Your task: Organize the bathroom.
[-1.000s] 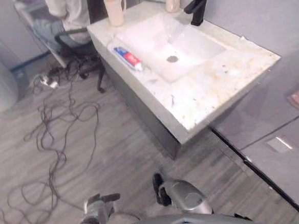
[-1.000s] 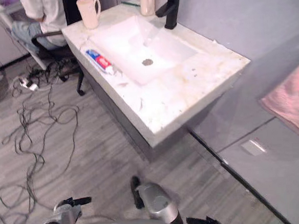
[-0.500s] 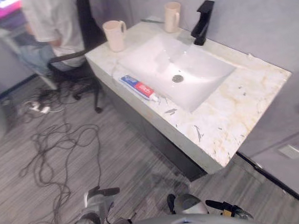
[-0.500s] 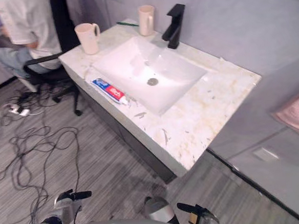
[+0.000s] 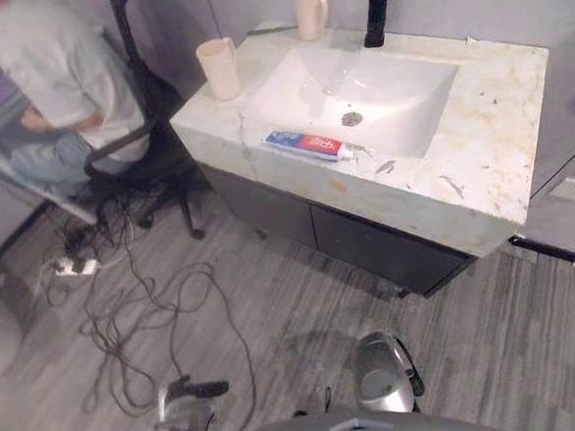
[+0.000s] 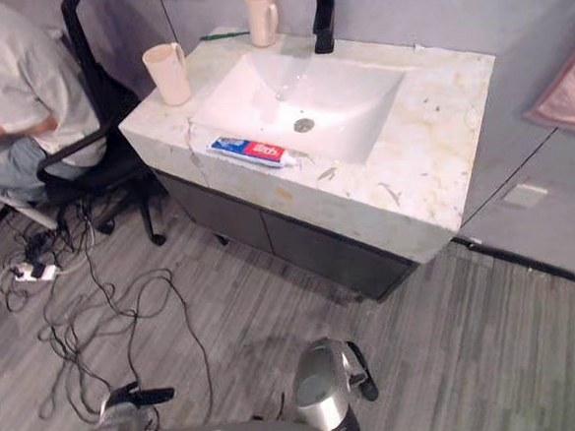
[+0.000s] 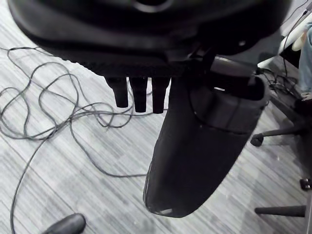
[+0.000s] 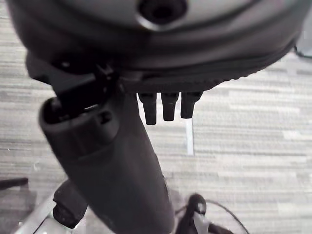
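A toothpaste tube (image 5: 307, 145) lies on the marble counter (image 5: 489, 132) at the front rim of the white basin (image 5: 358, 87). One cream mug (image 5: 220, 68) stands at the counter's left corner, and a second mug (image 5: 310, 9) stands at the back beside the black faucet (image 5: 377, 12). A green toothbrush (image 5: 270, 29) lies behind the mugs. My left hand (image 5: 185, 405) hangs low over the floor, fingers straight and empty. Past my right hand (image 8: 117, 165), also open and empty, grey floor shows.
A person (image 5: 57, 89) sits on a black office chair (image 5: 154, 136) just left of the counter. Loose cables (image 5: 146, 314) and a power strip (image 5: 69, 267) lie on the floor at the left. A pink towel (image 6: 565, 97) hangs on the right wall.
The camera has swung, so the counter now shows more square-on and higher in view. Both hands still hang low and empty.
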### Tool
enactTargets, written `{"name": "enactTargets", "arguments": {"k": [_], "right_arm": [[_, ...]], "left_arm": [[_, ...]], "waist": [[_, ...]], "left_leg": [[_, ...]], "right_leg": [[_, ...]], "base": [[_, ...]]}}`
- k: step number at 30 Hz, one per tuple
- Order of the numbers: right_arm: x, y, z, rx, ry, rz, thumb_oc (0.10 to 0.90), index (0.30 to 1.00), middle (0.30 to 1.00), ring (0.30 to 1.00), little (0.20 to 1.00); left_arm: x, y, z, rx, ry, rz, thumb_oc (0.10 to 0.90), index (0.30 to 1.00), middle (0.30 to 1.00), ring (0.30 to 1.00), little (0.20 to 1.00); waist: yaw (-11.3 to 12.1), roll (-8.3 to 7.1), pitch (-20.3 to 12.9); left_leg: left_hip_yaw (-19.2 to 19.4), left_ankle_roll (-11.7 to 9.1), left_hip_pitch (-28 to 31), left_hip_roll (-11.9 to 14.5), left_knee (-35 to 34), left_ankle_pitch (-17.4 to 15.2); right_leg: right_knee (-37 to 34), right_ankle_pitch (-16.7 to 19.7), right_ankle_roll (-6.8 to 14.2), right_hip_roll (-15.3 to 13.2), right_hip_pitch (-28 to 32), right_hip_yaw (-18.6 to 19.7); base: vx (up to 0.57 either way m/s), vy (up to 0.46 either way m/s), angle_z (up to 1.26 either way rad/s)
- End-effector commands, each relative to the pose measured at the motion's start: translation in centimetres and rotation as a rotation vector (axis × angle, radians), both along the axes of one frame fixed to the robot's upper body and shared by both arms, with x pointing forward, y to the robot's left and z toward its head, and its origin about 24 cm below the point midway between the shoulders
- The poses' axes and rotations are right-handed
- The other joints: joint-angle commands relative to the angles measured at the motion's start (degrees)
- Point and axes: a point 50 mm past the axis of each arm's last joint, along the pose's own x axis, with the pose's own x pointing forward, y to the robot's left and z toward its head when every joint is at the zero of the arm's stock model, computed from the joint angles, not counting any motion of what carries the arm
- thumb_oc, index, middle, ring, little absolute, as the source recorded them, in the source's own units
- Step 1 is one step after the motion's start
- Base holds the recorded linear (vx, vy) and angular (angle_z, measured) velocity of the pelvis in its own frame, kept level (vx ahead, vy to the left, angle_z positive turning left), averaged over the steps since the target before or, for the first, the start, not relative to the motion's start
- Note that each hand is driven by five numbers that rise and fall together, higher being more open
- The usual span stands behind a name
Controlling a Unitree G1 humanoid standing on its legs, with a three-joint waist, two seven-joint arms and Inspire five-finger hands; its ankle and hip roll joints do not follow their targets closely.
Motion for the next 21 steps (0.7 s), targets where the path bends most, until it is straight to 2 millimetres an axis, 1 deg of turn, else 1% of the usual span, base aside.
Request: {"name": "enactTargets", "arguments": {"k": [1,2,3,4,5,6,7,8,9,10,11,12,13,14,15,16,17,18,19,20,21], "right_arm": [[2.3,-1.2,0.5,-0.059,-0.061,0.121,0.8,0.9,0.9,0.9,0.9],[2.5,-0.8,0.4,-0.054,-0.065,0.117,0.8,0.9,0.9,0.9,0.9],[2.7,-0.6,0.4,-0.053,-0.067,0.118,0.8,0.9,0.9,0.9,0.9],[2.7,-0.6,0.4,-0.052,-0.067,0.12,0.8,0.9,0.9,0.9,0.9],[2.9,-0.6,0.4,-0.055,-0.059,0.148,0.8,0.9,0.9,0.9,0.9],[2.9,-0.6,0.4,-0.056,-0.058,0.152,0.8,0.9,0.9,0.9,0.9],[3.1,-0.7,0.5,-0.061,-0.055,0.178,0.8,0.9,0.9,0.9,0.9],[3.0,-0.7,0.5,-0.058,-0.051,0.166,0.8,0.9,0.9,0.9,0.9],[2.8,-0.6,0.4,-0.056,-0.043,0.157,0.8,0.9,0.9,0.9,0.9],[2.6,-0.8,0.4,-0.058,-0.032,0.147,0.8,0.9,0.9,0.9,0.9],[2.6,-0.8,0.4,-0.062,-0.034,0.134,0.8,0.9,0.9,0.9,0.9],[2.4,-1.3,0.5,-0.074,-0.062,0.056,0.8,0.9,0.9,0.9,0.9],[2.5,-1.5,0.6,-0.075,-0.074,0.046,0.8,0.9,0.9,0.9,0.9],[2.8,-1.8,0.7,-0.078,-0.097,0.028,0.8,0.9,0.9,0.9,0.9],[3.2,-1.8,0.8,-0.073,-0.117,0.009,0.8,0.9,0.9,0.9,0.9],[3.7,-2.0,0.9,-0.068,-0.152,-0.008,0.8,0.9,0.9,0.9,0.9],[4.0,-2.0,0.9,-0.067,-0.162,-0.003,0.8,0.9,0.9,0.9,0.9],[4.8,-1.8,1.0,-0.062,-0.186,0.02,0.8,0.9,0.9,0.9,0.9],[5.1,-1.7,1.0,-0.06,-0.195,0.028,0.8,0.9,0.9,0.9,0.9],[6.0,-1.1,1.0,-0.047,-0.227,0.034,0.8,0.9,0.9,0.9,0.9],[6.4,-0.9,1.1,-0.048,-0.242,0.047,0.8,0.9,0.9,0.9,0.9]], "left_arm": [[4.1,3.0,2.4,0.099,-0.166,-0.002,0.8,0.9,0.9,0.9,0.9],[5.0,3.0,2.7,0.114,-0.178,-0.025,0.8,0.9,0.9,0.9,0.9],[5.3,2.9,2.8,0.121,-0.179,-0.032,0.8,0.9,0.9,0.9,0.9],[5.4,2.9,2.9,0.122,-0.179,-0.031,0.8,0.9,0.9,0.9,0.9],[5.8,2.6,3.0,0.126,-0.18,-0.029,0.8,0.9,0.9,0.9,0.9],[5.9,2.6,3.0,0.127,-0.18,-0.029,0.8,0.9,0.9,0.9,0.9],[5.9,2.4,3.0,0.135,-0.174,-0.046,0.8,0.9,0.9,0.9,0.9],[6.0,2.1,2.9,0.137,-0.174,-0.063,0.8,0.9,0.9,0.9,0.9],[5.9,2.0,2.9,0.138,-0.171,-0.069,0.8,0.9,0.9,0.9,0.9],[5.7,1.8,2.7,0.135,-0.164,-0.075,0.8,0.9,0.9,0.9,0.9],[5.7,1.7,2.7,0.134,-0.16,-0.079,0.8,0.9,0.9,0.9,0.9],[5.2,1.6,2.4,0.141,-0.148,-0.098,0.8,0.9,0.9,0.9,0.9],[5.0,1.5,2.3,0.14,-0.148,-0.098,0.8,0.9,0.9,0.9,0.9],[4.7,1.4,2.2,0.138,-0.14,-0.099,0.8,0.9,0.9,0.9,0.9],[4.4,1.2,2.0,0.143,-0.129,-0.092,0.8,0.9,0.9,0.9,0.9],[3.6,1.0,1.7,0.142,-0.096,-0.089,0.8,0.9,0.9,0.9,0.9],[3.3,1.0,1.5,0.141,-0.084,-0.088,0.8,0.9,0.9,0.9,0.9],[2.4,1.1,1.2,0.151,-0.041,-0.105,0.8,0.9,0.9,0.9,0.9],[2.1,1.0,1.1,0.149,-0.016,-0.124,0.8,0.9,0.9,0.9,0.9],[1.0,1.0,0.7,0.158,0.04,-0.129,0.8,0.9,0.9,0.9,0.9],[0.1,0.9,0.4,0.137,0.068,-0.078,0.8,0.9,0.9,0.9,0.9]], "waist": [[-1.9,-2.32,-0.4],[-1.63,-3.03,-0.84],[-1.24,-3.59,-1.13],[-1.1,-3.83,-1.24],[-0.45,-4.68,-1.5],[-0.4,-4.73,-1.49],[-0.22,-4.98,-1.35],[-0.2,-4.86,-1.72],[-0.34,-4.67,-1.92],[-0.45,-4.35,-2.05],[-0.46,-4.23,-2.11],[-0.74,-4.52,-2.72],[-0.61,-4.98,-2.78],[0.12,-5.86,-2.86],[0.69,-6.64,-3.01],[1.64,-7.34,-2.93],[2.02,-7.69,-2.75],[2.93,-8.68,-2.67],[3.29,-8.99,-2.64],[4.54,-9.72,-2.51],[5.4,-9.57,-2.37]], "left_leg": [[-1.85,-0.41,-3.84,-0.1,4.75,-3.71],[-2.14,-0.3,-3.59,-2.14,3.53,-3.2],[-2.8,-0.31,-3.57,-3.46,3.07,-2.87],[-2.95,-0.35,-3.44,-4.03,2.85,-2.77],[-2.94,-0.64,-2.66,-6.16,1.95,-2.3],[-2.91,-0.67,-2.59,-6.29,1.89,-2.27],[-2.72,-0.32,-1.65,-7.73,3.1,-3.46],[-2.72,0.15,-1.45,-8.46,3.69,-4.12],[-4.03,-0.36,-0.62,-9.08,4.79,-4.09],[-4.91,-1.49,-0.21,-9.36,6.83,-3.36],[-5.05,-1.87,-0.2,-9.41,7.57,-3.06],[-6.56,-6.74,-2.66,-8.35,20.45,6.11],[-7.05,-9.06,-4.94,-7.83,27.65,10.54],[-7.03,-10.9,-9.19,-6.66,35.27,14.37],[-6.4,-10.68,-11.29,-5.6,38.23,13.98],[-5.32,-9.55,-13.55,-3.25,41.22,11.36],[-5.11,-8.81,-14.35,-1.72,42.52,10.05],[-4.64,-6.71,-16.08,1.2,43.08,7.31],[-4.71,-5.83,-16.53,1.81,42.34,6.21],[-5.59,-2.83,-17.29,2.21,38.97,1.82],[-7.66,-2.1,-16.65,1.77,34.46,0.83]], "right_leg": [[-8.02,1.39,2.16,5.85,1.83,-5.63],[-15.08,-1.51,0.48,9.03,4.21,-10.78],[-18.26,-1.72,-0.4,10.88,5.38,-12.88],[-19.6,-1.44,-0.55,11.49,5.7,-13.86],[-23.11,0.08,-1.08,13.32,6.49,-17.79],[-23.24,0.17,-1.13,13.41,6.53,-18.03],[-21.94,0.91,-1.82,13.87,5.01,-20.25],[-20.45,0.19,-2.64,13.92,4.48,-20.79],[-20.28,-0.34,-3.58,14.95,4.83,-19.89],[-19.78,-1.35,-4.7,15.96,5.84,-19.21],[-19.56,-1.75,-5.05,16.2,6.17,-19.09],[-23.68,-1.32,-6.82,17.04,9.71,-16.97],[-25.08,-1.19,-7.45,16.76,11.47,-16.32],[-26.49,-1.31,-7.97,15.62,13.93,-15.72],[-27.05,-1.44,-8.1,14.58,15.25,-15.4],[-27.34,-1.62,-8.28,13.77,16.8,-15.11],[-27.3,-1.71,-8.33,13.49,17.4,-14.79],[-27.21,-1.91,-8.4,12.58,18.25,-14.1],[-27.11,-1.98,-8.36,12.25,18.33,-13.83],[-26.45,-2.25,-7.96,11.28,18.18,-12.63],[-25.66,-2.75,-7.61,11.11,18.01,-11.59]], "base": [[0.25,0.278,-0.51],[0.28,0.271,0.06],[0.29,0.263,0.13],[0.33,0.275,0.1],[0.26,0.208,-0.02],[0.42,0.297,-0.12],[0.37,0.203,-0.16],[0.47,0.213,-0.26],[0.38,0.114,-0.32],[0.28,0.061,-0.32],[0.34,0.044,-0.09],[0.28,0.034,0.11],[0.34,0.065,0.33],[0.22,0.084,0.27],[0.23,0.136,0.05],[0.15,0.116,-0.31],[0.16,0.184,-0.64],[0.11,0.161,-0.73],[0.14,0.3,-0.88],[0.12,0.323,-1.09],[0.15,0.438,-1.43]]}}
